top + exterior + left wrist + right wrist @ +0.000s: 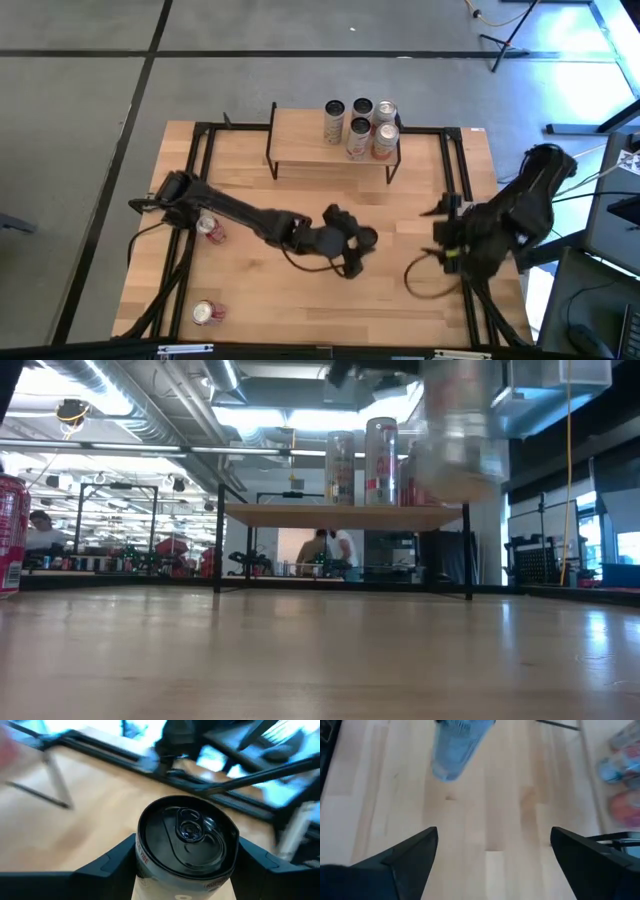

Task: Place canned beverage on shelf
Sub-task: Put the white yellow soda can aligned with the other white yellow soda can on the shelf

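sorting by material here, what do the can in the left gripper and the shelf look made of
Can: likely aluminium, with a dark glossy lid, pull tab and rolled rim, between the left gripper's fingers.
Shelf: top board looks like light wood with visible grain, matte; legs look like thin black metal.

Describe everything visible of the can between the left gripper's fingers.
The can stands upright between the left gripper's dark fingers, one on each side. It looks metal, with a black lid, pull tab unopened, and a pale body with red lettering under the rim. The left wrist view shows that the fingers already press it.
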